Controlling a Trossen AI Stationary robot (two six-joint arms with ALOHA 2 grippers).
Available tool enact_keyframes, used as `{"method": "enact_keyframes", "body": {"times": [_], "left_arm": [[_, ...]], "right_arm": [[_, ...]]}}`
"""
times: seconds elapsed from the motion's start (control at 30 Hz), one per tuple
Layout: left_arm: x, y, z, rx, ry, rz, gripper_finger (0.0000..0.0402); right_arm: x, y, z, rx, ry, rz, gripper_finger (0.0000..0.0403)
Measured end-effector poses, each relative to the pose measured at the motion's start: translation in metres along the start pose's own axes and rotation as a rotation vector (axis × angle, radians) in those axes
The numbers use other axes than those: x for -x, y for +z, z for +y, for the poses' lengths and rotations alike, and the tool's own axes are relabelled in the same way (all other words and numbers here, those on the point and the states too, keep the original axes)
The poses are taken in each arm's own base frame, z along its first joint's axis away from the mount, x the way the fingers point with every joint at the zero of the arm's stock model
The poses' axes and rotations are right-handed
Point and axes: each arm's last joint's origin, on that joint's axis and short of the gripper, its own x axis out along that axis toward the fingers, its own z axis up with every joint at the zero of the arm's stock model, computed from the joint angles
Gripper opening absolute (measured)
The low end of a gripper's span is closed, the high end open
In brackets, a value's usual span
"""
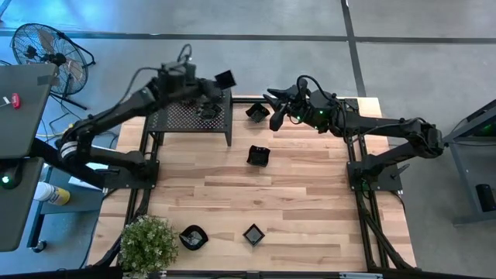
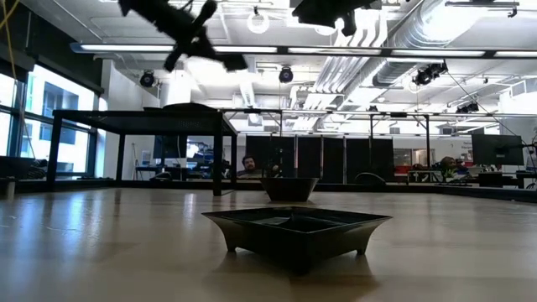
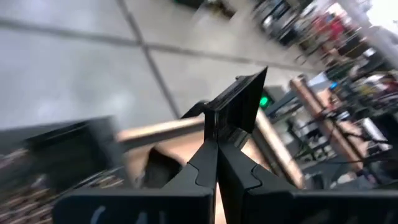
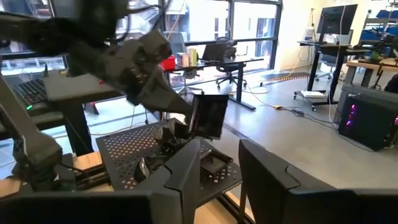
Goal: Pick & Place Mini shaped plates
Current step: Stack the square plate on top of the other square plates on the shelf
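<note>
A square mini plate (image 2: 295,225) waits on the near table. Farther back, the left gripper (image 1: 219,84) pinches a square plate (image 1: 225,78) over the perforated shelf's (image 1: 190,116) far corner: placing, I judge. Next: lower, release. The right gripper (image 1: 277,108) hovers spread beside it

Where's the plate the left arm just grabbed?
In the high view, the left gripper holds a square plate in the air, above the perforated shelf's far right corner, at the table's far left.
</note>
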Motion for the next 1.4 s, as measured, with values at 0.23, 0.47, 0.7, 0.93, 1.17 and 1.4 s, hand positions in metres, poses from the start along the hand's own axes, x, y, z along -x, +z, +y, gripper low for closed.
{"method": "enact_keyframes", "body": {"times": [0.23, 0.47, 0.7, 0.93, 1.17, 1.4], "left_arm": [[0.008, 0.019, 0.066, 0.097, 0.106, 0.208, 0.0], [-0.002, 0.028, 0.097, 0.144, 0.087, 0.264, 0.0], [-0.025, 0.021, 0.11, 0.167, 0.08, 0.337, 0.0], [-0.033, 0.02, 0.115, 0.172, 0.086, 0.342, 0.0], [-0.033, 0.02, 0.114, 0.184, 0.074, 0.337, 0.0001], [-0.033, 0.02, 0.114, 0.186, 0.074, 0.337, 0.0014]], "right_arm": [[0.0, -0.001, 0.0, 0.006, 0.009, 0.012, 0.0103], [0.0, -0.001, 0.0, 0.007, 0.01, 0.013, 0.0097], [0.0, -0.001, 0.0, 0.007, 0.01, 0.013, 0.0097], [0.0, -0.001, 0.0, 0.004, 0.014, 0.013, 0.0096], [0.0, -0.001, 0.001, 0.003, 0.022, 0.014, 0.0096], [0.0, -0.001, 0.001, 0.003, 0.022, 0.014, 0.0096]]}}
